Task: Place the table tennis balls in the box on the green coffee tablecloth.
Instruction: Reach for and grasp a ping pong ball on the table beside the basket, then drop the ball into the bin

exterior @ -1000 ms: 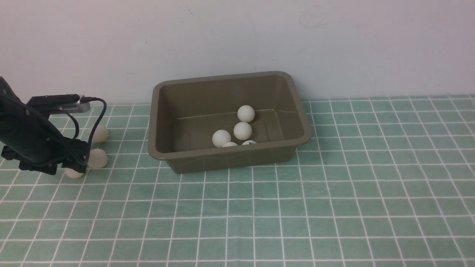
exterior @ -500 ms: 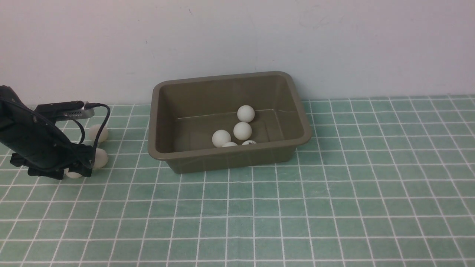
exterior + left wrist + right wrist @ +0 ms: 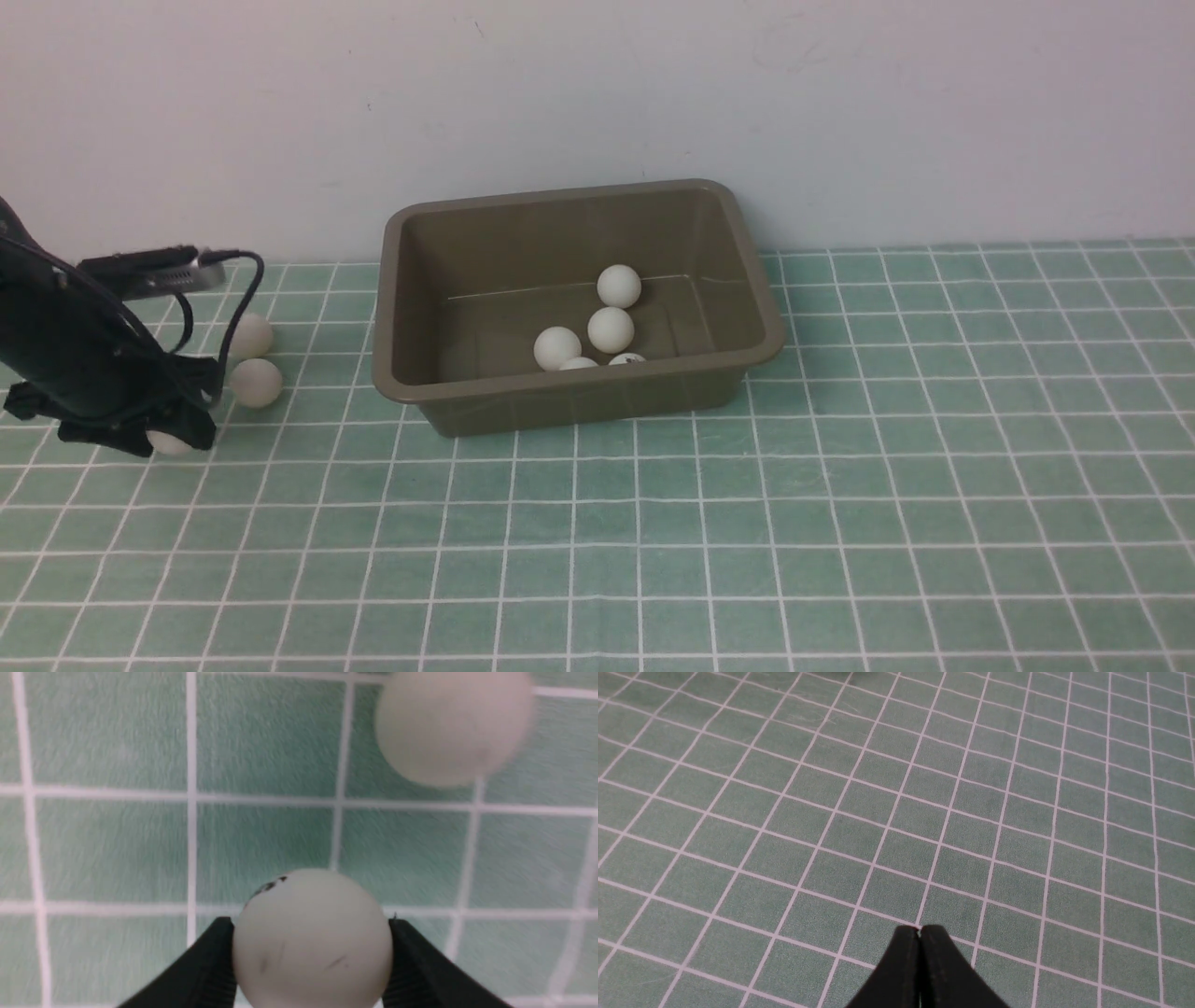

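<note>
Looks like the pick-up step for ball number 6 to me. The left gripper (image 3: 312,956) has its black fingers (image 3: 210,966) pressed against both sides of a small matte white table tennis ball (image 3: 312,938) with a little dark printed mark, so I'd call that clamped on it. It sits low at the far left of the teal-green tablecloth (image 3: 840,523) with the thin white grid. I honestly can't tell from either view whether the ball is off the cloth or resting on it. There are 2 more white balls just beside the gripper on the cloth, one (image 3: 256,383) nearer and one (image 3: 250,336) further back, both apart from the held one. The rectangular olive-brown plastic box (image 3: 579,406) with the rolled rim sits mid-table, well to the right, with 5 white balls (image 3: 611,329) inside, 2 of them half hidden behind the front wall. The right gripper (image 3: 919,931) is pinched closed on nothing, hanging over bare cloth. The next move, I reckon, is a clean lift straight up so the neighbours don't get knocked. Then it carries across, high enough to clear the box's left rim, and lets go low inside so the ball doesn't bounce out. The grip looks centred, which matters, since a smooth round ball squirts out easily.
</note>
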You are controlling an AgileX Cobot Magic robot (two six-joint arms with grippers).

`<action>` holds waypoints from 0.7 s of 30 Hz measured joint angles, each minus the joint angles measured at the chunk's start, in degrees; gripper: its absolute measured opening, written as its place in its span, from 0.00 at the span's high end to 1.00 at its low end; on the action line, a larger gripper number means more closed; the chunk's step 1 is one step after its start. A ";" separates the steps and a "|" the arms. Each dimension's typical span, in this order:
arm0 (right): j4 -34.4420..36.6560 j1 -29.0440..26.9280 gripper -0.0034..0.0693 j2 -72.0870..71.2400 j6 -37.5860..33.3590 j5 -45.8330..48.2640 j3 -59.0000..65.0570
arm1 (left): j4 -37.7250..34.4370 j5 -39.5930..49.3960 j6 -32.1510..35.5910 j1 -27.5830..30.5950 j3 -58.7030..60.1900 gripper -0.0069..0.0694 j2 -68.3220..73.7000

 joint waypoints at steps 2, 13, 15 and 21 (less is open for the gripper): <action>0.00 0.00 0.97 0.00 0.00 0.00 0.00 | -0.46 4.71 -1.63 0.14 -2.19 0.45 -1.73; 0.00 0.00 0.97 0.00 0.00 -0.18 0.00 | -21.52 10.53 4.88 -11.65 -20.96 0.45 -6.06; 0.00 0.00 0.97 0.00 0.00 -0.18 0.00 | -21.71 8.60 5.57 -16.25 -22.28 0.45 -4.03; 0.00 0.00 0.97 0.00 0.00 -0.18 0.00 | -19.48 1.60 5.71 -25.34 -23.79 0.45 5.26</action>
